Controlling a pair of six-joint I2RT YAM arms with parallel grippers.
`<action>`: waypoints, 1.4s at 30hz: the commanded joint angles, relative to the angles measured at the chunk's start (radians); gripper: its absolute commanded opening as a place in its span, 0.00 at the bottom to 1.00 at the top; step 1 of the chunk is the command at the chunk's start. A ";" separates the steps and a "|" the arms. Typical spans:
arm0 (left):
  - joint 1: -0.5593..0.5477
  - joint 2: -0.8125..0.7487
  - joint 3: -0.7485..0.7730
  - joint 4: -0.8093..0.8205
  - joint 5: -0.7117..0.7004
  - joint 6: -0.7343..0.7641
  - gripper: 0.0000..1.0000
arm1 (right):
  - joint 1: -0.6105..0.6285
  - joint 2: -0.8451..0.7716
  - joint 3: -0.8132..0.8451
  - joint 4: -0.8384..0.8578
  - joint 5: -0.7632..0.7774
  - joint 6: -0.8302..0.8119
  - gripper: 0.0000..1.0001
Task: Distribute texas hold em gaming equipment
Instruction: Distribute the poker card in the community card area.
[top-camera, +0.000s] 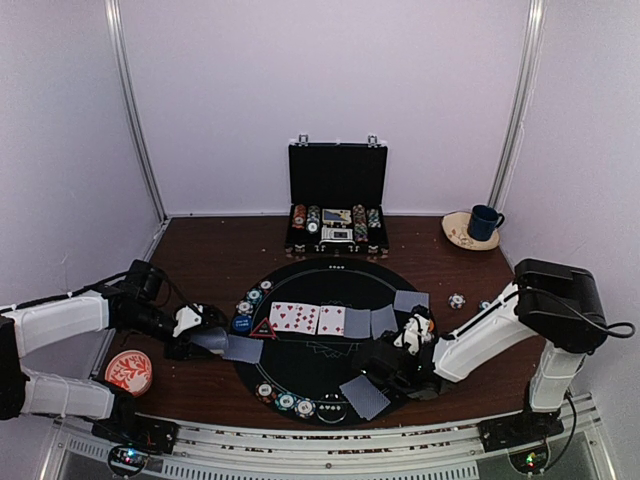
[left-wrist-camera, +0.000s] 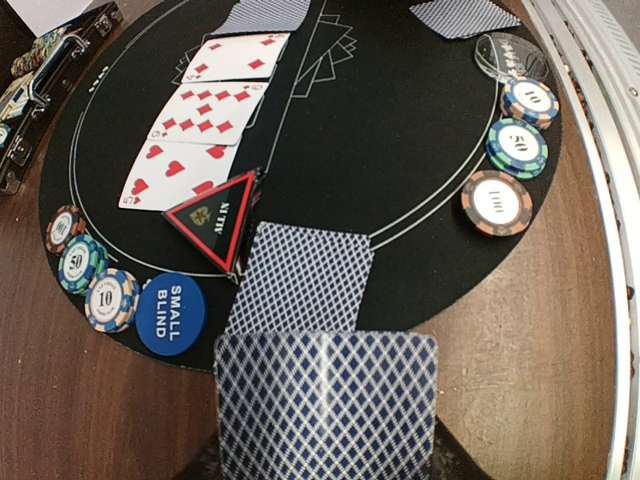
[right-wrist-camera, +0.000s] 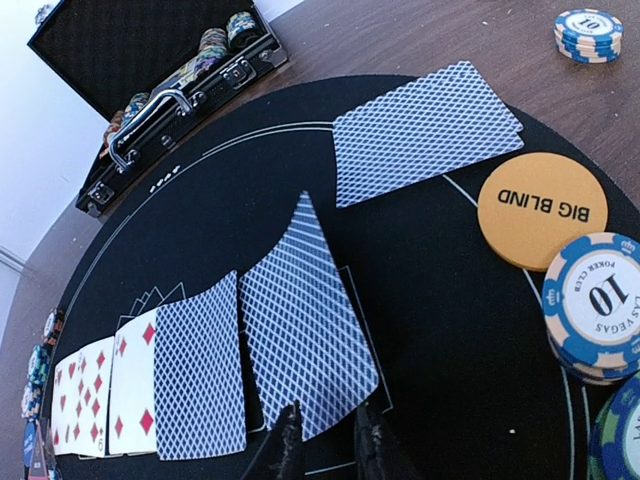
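Two hands were low over the round black mat (top-camera: 300, 375) on the desk (top-camera: 210, 250). At the 9 o'clock edge of the mat, the left hand (top-camera: 200, 335) was clamped on a face-down deck of cards and held it flat, just above the desk. In the left wrist view a face-down card (left-wrist-camera: 300, 275) lay at 12 o'clock from the held deck, half on the mat. The red triangle marker (left-wrist-camera: 215, 218) was just beside its far corner, and the blue disc (left-wrist-camera: 170, 313) was at its 9 o'clock. The left forearm reached in almost level from 9 o'clock.

Near 4 o'clock on the mat, the right hand (right-wrist-camera: 327, 445) was at the near edge of the last face-down card (right-wrist-camera: 305, 320) of the middle row. Its fingertips (right-wrist-camera: 285, 435) stood a little apart. They did not grip the card's edge. The orange disc (right-wrist-camera: 542, 210) lay at 2 o'clock from this hand. The right elbow was high and the forearm sloped down to the mat.
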 joint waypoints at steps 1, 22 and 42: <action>-0.001 -0.014 0.004 0.023 0.011 -0.009 0.14 | 0.010 -0.014 0.014 -0.030 0.014 0.013 0.21; -0.002 -0.011 0.005 0.024 0.008 -0.009 0.14 | 0.076 -0.143 0.041 -0.184 0.088 0.019 0.40; -0.002 -0.023 0.009 0.058 -0.040 -0.058 0.14 | -0.147 -0.554 0.017 -0.108 -0.426 -0.650 0.98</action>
